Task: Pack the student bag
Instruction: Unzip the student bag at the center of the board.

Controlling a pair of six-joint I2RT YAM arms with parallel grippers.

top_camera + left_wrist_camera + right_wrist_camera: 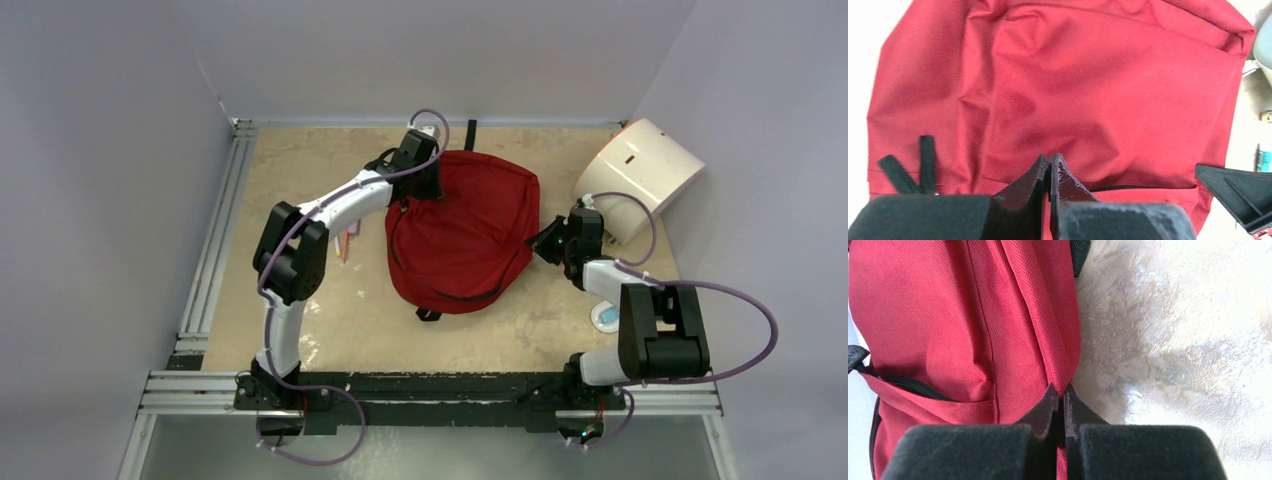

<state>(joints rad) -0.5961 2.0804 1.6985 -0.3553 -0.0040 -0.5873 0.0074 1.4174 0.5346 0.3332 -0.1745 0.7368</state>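
The student bag [462, 235] is a dark-red fabric backpack lying flat in the middle of the table, with a black zipper line near its front. My left gripper [428, 188] is over the bag's back left part. In the left wrist view the gripper [1049, 159] is shut, with red bag fabric [1088, 90] beneath its fingers. My right gripper [546, 243] is at the bag's right edge. In the right wrist view the gripper [1062, 389] is shut on a fold of the bag [948, 315].
A white rounded box [640, 175] lies at the back right. Orange and pink pen-like items [347, 240] lie left of the bag. A small blue-and-white object [606, 317] lies by the right arm. Black strap loops [908, 170] stick out from the bag.
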